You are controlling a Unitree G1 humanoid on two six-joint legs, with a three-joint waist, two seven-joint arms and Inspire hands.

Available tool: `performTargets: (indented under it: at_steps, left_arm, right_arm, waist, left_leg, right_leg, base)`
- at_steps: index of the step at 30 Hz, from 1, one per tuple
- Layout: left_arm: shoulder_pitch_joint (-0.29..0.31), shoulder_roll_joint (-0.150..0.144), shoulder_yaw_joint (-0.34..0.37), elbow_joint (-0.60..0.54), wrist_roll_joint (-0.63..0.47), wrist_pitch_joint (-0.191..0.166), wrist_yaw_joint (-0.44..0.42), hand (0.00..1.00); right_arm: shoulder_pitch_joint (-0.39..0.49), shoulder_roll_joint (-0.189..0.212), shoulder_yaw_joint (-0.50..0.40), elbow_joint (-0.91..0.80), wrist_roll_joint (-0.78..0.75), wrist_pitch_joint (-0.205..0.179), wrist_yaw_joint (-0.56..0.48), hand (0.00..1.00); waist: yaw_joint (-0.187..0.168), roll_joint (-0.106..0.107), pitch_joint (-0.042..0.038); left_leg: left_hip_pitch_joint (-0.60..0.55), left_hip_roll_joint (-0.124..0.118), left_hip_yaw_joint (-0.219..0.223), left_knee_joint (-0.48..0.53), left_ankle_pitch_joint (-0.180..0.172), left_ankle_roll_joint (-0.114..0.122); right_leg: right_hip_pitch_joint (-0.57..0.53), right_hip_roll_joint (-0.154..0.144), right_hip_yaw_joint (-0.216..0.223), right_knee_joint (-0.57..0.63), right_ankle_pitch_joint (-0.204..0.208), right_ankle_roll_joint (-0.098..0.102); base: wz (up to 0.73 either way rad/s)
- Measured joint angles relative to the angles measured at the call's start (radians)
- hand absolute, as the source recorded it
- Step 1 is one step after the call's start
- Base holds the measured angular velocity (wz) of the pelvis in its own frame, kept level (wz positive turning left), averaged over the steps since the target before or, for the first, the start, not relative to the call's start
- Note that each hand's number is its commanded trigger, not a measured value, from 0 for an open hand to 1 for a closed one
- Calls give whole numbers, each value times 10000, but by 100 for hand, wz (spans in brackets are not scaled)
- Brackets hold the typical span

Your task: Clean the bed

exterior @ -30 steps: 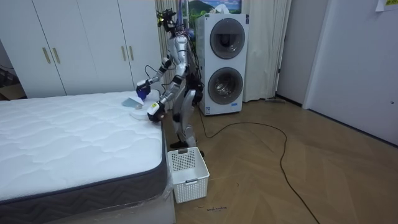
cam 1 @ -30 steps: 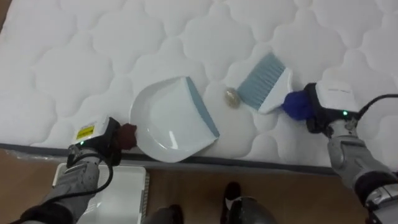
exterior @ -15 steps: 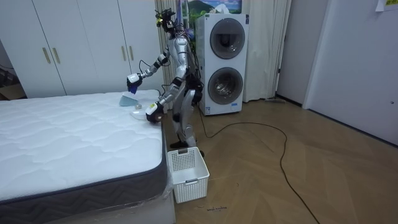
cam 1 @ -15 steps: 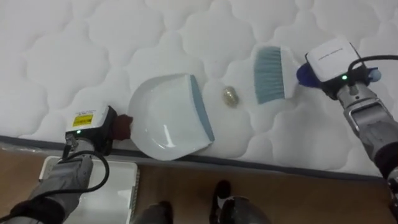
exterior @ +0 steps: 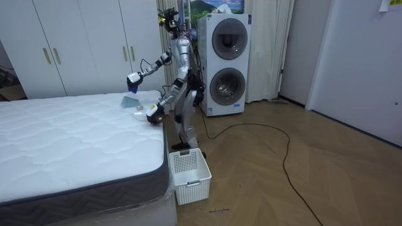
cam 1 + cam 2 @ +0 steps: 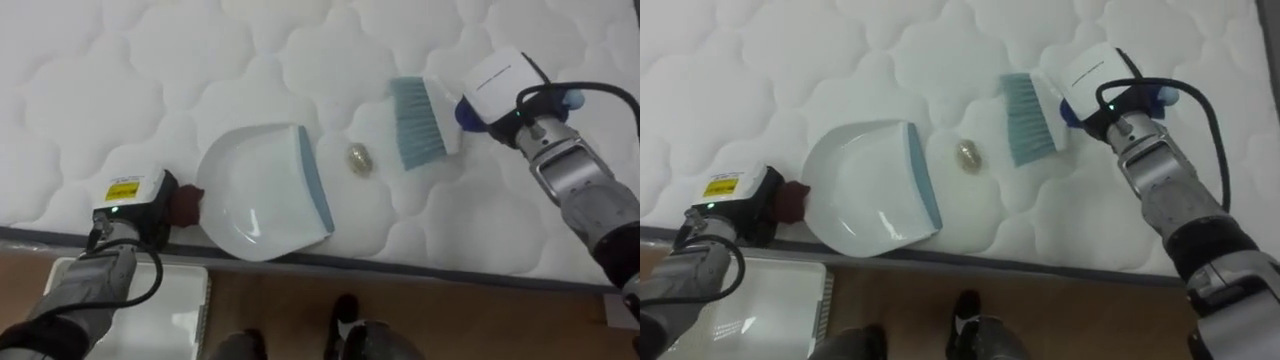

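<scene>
Robot is standing at the long side of the bed, near its corner. Washer stack is sitting just behind it, wardrobes along the far wall.

Right arm is reaching out over the mattress. Right hand is closing round the brush: the blue grip is poking out on both sides of the hand, so it's passing through the fist. Bristles are pointing toward the dustpan, tips sitting on or just over the quilting; can't tell which.

Left hand is sitting low at the bed's near edge, back of the hand facing the camera. The dustpan's dark red handle is running in under it. Can't tell how the hand is gripping it, since the underside is hidden.

Dustpan is lying flat on the mattress right at the near edge, with its grey-blue lip turned toward the brush.

Small rounded tan scrap is lying on the quilting between the dustpan lip and the bristles. It's near both and touching neither.

White slotted basket is standing on the wood floor against the bed's side, below the left hand in the eye views.
</scene>
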Motion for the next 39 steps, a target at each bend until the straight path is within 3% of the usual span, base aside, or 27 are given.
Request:
performTargets:
  at_steps: [8, 16, 21, 33, 39]
  left_arm:
    - [143, 88, 5, -1, -806, 125, -636, 100]
    - [226, 56, -586, 49, -1327, 313, -896, 100]
    - [273, -34, -898, 218, -1473, 323, -898, 100]
    - [369, -28, -889, 210, -1481, 450, -861, 100]
    - [500, -25, -880, 207, -1771, 427, -897, 100]
  right_arm:
    - [1038, 208, -11, -1074, 989, 48, 1140, 100]
    - [1725, 858, -3, -690, 2411, 243, 1405, 100]
    - [1814, 889, 6, -577, 2782, 379, 1369, 100]
    - [2129, 921, 222, -1912, 2833, 461, 1720, 100]
    - [2512, 1639, 394, -3237, 2845, 277, 1704, 100]
  waist:
    - [-176, -35, -42]
    - [-253, 229, -151]
    - [-245, 472, -172]
    - [-298, 485, -196]
    - [-312, 453, -214]
  left_leg:
    - [136, 154, 7, -22, -10, -18]
    - [383, 138, 35, -35, -2, -33]
    - [378, 131, 50, -64, 10, -61]
    - [439, 135, 5, -255, 101, -195]
    - [490, 138, 178, -382, 122, -230]
  right_leg:
    - [345, 130, -204, -405, 166, -48]
    - [570, 130, -259, -400, 175, -65]
    - [600, 152, -285, -534, 200, -83]
    - [601, 276, -152, -574, 231, -133]
    - [493, 326, 56, -551, 219, -144]
  base:
    - [-2]
    - [-1]
    - [-1]
    - [-1]
    - [-7]
